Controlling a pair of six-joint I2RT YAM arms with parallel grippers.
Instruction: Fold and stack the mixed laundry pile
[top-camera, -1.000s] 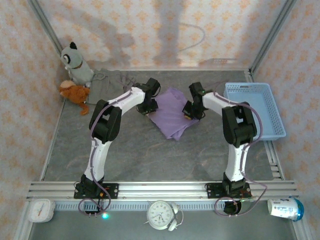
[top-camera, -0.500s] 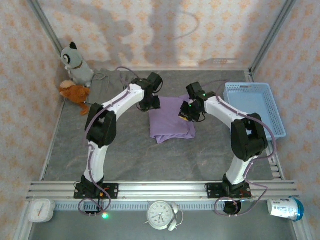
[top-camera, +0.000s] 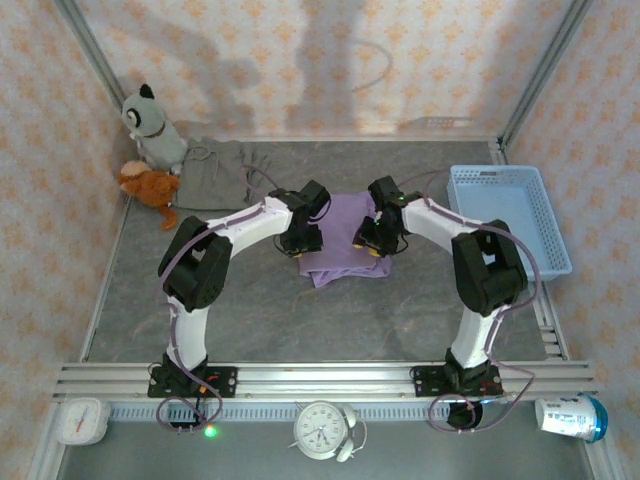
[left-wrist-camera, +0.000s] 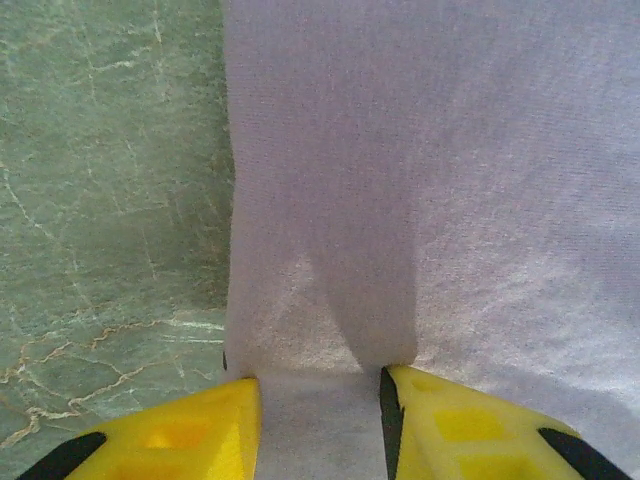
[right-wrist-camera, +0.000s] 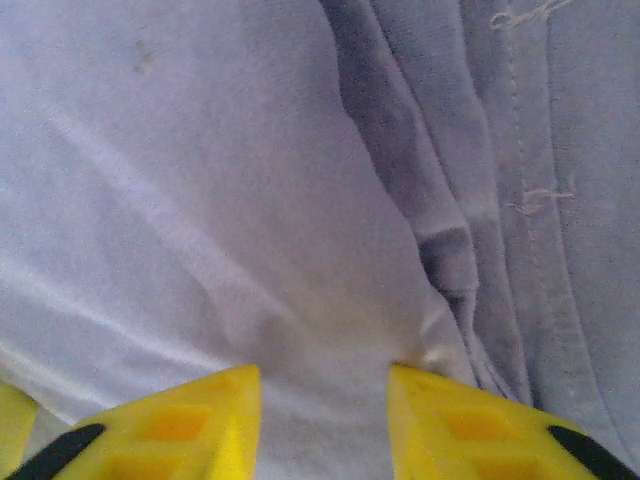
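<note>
On the table (top-camera: 250, 310), lavender garment (top-camera: 340, 222), left gripper (left-wrist-camera: 320, 388) parted on it, right gripper (right-wrist-camera: 325, 385) likewise

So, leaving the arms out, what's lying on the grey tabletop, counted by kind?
Clothes: 2, lavender garment, taupe garment
Plush toys: 2, grey plush, orange plush
Baskets: 1, blue basket
Total: 5

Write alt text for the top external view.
The left gripper and right gripper sit at opposite side edges of a folded lavender-purple cloth garment at centre. A taupe grey-brown cloth garment lies far left; a light blue slatted plastic basket sits right.
</note>
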